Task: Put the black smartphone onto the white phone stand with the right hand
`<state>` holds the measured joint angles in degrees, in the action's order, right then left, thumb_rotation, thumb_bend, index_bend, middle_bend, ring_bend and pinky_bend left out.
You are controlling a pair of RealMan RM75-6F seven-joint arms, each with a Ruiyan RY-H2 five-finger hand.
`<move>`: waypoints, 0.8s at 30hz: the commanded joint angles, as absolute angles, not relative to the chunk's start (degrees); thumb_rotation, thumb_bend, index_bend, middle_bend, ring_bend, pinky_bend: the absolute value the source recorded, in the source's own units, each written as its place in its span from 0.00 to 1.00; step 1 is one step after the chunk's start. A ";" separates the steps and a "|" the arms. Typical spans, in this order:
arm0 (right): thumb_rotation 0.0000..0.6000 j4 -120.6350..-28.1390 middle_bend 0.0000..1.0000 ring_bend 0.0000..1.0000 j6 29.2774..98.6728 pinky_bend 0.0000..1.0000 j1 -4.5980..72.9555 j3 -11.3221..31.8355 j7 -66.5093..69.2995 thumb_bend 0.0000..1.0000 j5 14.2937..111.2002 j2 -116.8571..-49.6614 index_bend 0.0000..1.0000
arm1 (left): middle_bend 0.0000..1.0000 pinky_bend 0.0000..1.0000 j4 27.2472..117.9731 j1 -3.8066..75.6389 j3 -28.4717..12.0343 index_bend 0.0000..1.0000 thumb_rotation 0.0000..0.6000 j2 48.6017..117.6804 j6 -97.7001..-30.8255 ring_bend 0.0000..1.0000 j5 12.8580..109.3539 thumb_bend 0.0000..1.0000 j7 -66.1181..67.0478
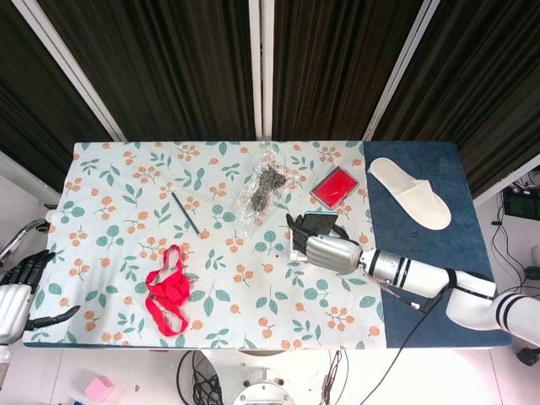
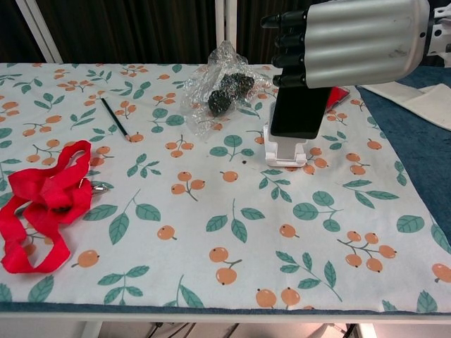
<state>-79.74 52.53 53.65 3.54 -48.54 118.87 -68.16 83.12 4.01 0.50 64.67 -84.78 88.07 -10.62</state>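
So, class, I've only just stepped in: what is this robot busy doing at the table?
The robot's right hand holds a black smartphone upright, right in front of the white phone stand on the leaf-and-berry tablecloth. The phone's lower edge hangs just above the stand's ledge, so it does not look seated yet. The left hand waits, holding nothing, at the table's left edge.

Glossy black smartphone point(image 2: 299, 110) in a smooth silvery metal-look right hand point(image 2: 350, 42), over matt white plastic phone stand point(image 2: 285, 153), printed cloth tablecloth point(image 2: 211, 232).
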 commanded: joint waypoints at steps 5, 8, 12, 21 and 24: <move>1.00 -82.21 0.43 0.42 48.20 0.13 54.85 4.21 -50.45 0.29 116.75 -67.66 0.63 | 0.08 0.20 82.92 4.16 0.62 0.10 0.46 64.60 -84.36 0.09 88.27 0.05 -11.43; 1.00 -83.27 0.43 0.42 46.18 0.12 55.07 4.20 -50.69 0.29 115.47 -67.52 0.63 | 0.08 0.20 82.76 4.15 0.64 0.10 0.47 64.56 -84.32 0.09 88.29 0.05 -11.81; 1.00 -83.50 0.42 0.42 45.37 0.11 55.17 4.29 -51.33 0.29 114.70 -68.01 0.63 | 0.08 0.20 82.51 4.09 0.70 0.10 0.47 64.53 -84.20 0.08 88.23 0.05 -12.22; 1.00 -84.36 0.43 0.42 42.26 0.10 55.39 4.75 -53.25 0.29 111.88 -69.21 0.63 | 0.08 0.20 82.38 3.91 0.91 0.10 0.47 64.17 -84.15 0.09 88.33 0.05 -13.06; 1.00 -84.94 0.43 0.42 41.19 0.10 55.72 4.83 -53.72 0.29 111.23 -69.14 0.63 | 0.08 0.20 82.35 3.97 0.96 0.10 0.47 64.17 -83.95 0.09 88.35 0.05 -13.16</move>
<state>-84.77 41.40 55.59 4.77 -53.54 111.39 -69.14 82.36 3.96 0.95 64.17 -83.96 88.35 -13.15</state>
